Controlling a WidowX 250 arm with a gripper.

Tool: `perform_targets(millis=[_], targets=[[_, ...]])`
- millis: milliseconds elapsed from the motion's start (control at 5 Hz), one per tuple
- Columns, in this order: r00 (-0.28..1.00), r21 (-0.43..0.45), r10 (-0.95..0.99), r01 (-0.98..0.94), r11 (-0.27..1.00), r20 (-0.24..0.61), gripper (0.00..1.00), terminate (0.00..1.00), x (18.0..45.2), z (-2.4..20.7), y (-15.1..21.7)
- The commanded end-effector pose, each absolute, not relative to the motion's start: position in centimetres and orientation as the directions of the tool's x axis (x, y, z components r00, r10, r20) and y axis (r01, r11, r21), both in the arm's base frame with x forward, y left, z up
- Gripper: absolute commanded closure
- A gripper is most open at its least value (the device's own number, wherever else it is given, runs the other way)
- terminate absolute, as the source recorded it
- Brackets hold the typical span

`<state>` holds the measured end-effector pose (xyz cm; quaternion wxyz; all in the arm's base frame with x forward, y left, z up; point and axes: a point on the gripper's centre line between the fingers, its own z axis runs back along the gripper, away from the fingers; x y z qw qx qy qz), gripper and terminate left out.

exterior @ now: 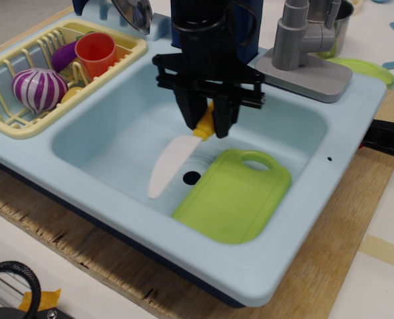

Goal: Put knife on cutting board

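Note:
My black gripper [206,124] is shut on the yellow handle of the knife [174,161] and holds it in the air inside the light blue sink [303,126]. The white blade hangs down to the left, its tip over the sink floor near the drain hole [192,177]. The lime-green cutting board [233,195] lies flat on the sink floor at the right front, its handle hole toward the back. The gripper is above the board's back left corner; the blade is left of the board and clear of it.
A yellow dish rack [24,119] at the left holds a red cup [96,53], a purple striped ball [38,88] and a purple item. A grey faucet [304,46] stands at the back right, a pale green plate [363,68] beyond it.

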<state>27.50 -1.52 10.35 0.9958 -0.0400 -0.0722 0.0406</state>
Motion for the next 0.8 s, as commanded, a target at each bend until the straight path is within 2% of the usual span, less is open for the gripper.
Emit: perform_targets(millis=[0, 400, 600], targets=[[0.98, -0.162, 0.071, -0.041, 0.986, 0.185, 0.0, 0.0, 28.2, 10.6, -4.3], [0.984, -0.217, 0.101, -0.068, 0.974, 0.145, 0.0, 0.0, 27.7, 9.5, -4.2], [0.984, -0.217, 0.101, -0.068, 0.974, 0.145, 0.0, 1.0, 27.7, 9.5, -4.2]])
